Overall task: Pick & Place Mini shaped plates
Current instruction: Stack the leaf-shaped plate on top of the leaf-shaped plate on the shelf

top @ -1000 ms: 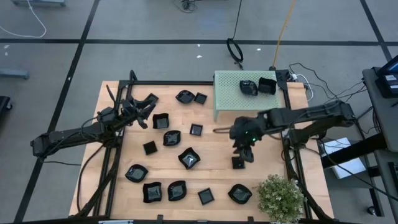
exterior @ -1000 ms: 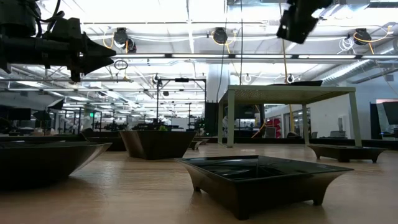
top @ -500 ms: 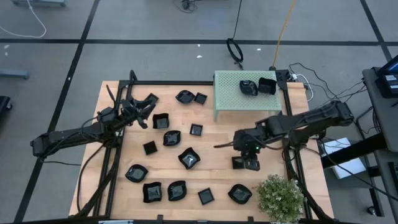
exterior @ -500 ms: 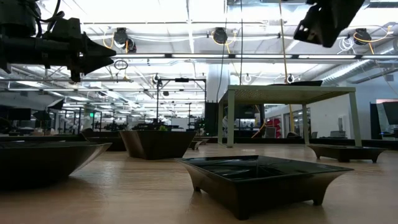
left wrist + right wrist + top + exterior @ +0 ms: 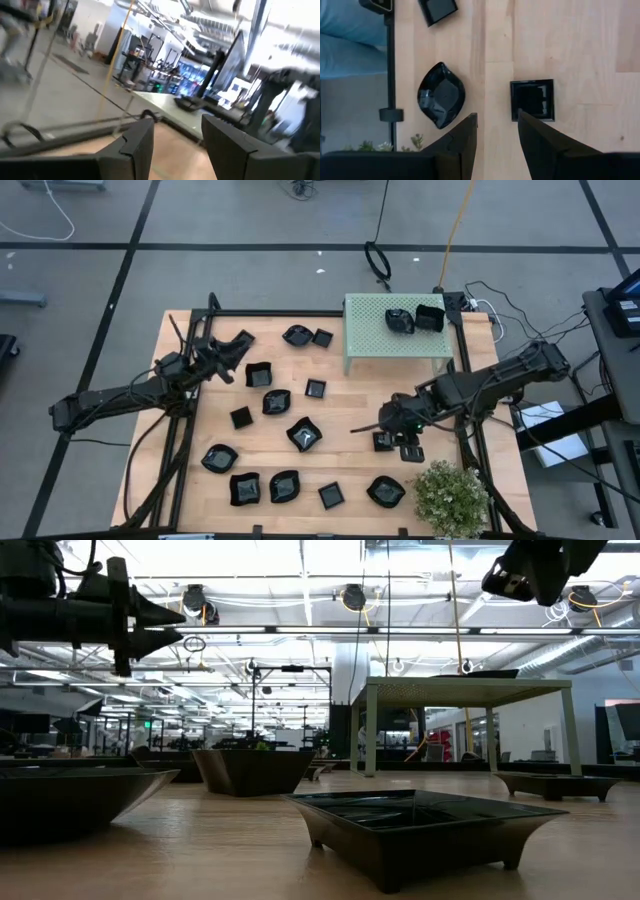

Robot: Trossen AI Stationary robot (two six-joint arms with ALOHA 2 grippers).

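Many mini shaped plates, small and glossy black, lie spread over the wooden table point(image 5: 340, 415), each resting flat on its base. A square one point(image 5: 532, 100) lies just beyond my right gripper's point(image 5: 497, 131) open fingers, and a rounded one point(image 5: 441, 95) lies beside it. In the high view my right gripper point(image 5: 400, 438) hangs slanting down over that square plate point(image 5: 383, 442) at the near right. My left gripper point(image 5: 235, 345) is raised at the far left, pointing about level. It is open point(image 5: 177, 135) with nothing between its fingers.
A pale green perforated stand point(image 5: 400, 340) stands at the far right with two black plates point(image 5: 400, 320) on top. A potted plant point(image 5: 450, 495) sits at the near right corner. Black frame rails point(image 5: 185, 430) run along the table's left and right sides.
My right gripper has swung toward the table's near edge and a little to the right, staying high and open, and now hangs by the square plate. My left gripper has rolled about its own pointing line without shifting place. No plate has moved.
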